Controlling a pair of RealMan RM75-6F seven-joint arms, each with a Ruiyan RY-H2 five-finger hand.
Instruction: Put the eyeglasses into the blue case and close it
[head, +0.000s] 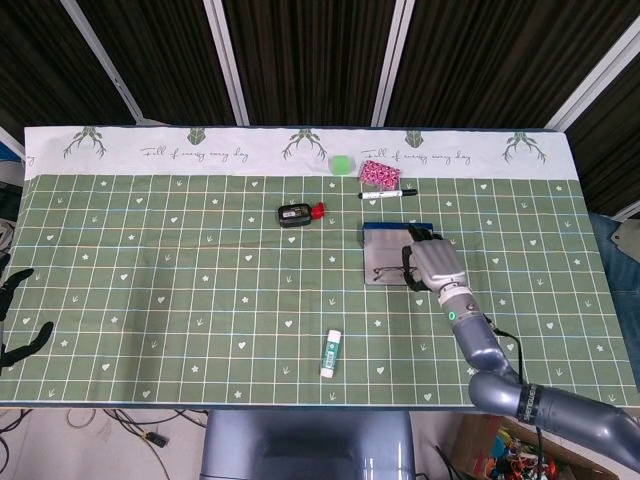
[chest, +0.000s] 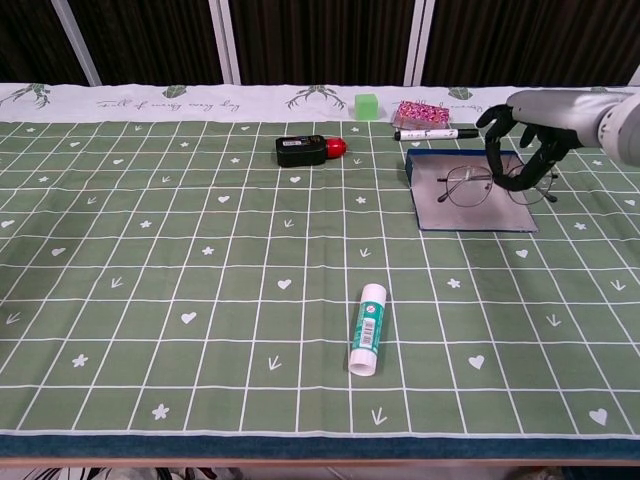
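The blue case (head: 385, 252) (chest: 430, 200) lies open on the green cloth right of centre, its grey inside facing up. My right hand (head: 432, 262) (chest: 530, 125) holds the thin-framed eyeglasses (head: 388, 272) (chest: 468, 185) over the case's grey inside, fingers curled on the right lens side. Whether the glasses touch the case, I cannot tell. My left hand (head: 15, 315) hangs at the far left edge of the head view, fingers apart, holding nothing.
A white glue stick (head: 331, 353) (chest: 367, 327) lies near the front edge. Behind the case are a black marker (head: 388, 194) (chest: 436, 133), a pink pouch (head: 380, 173), a green cube (head: 342, 164) and a black device with a red end (head: 298, 213) (chest: 308, 150).
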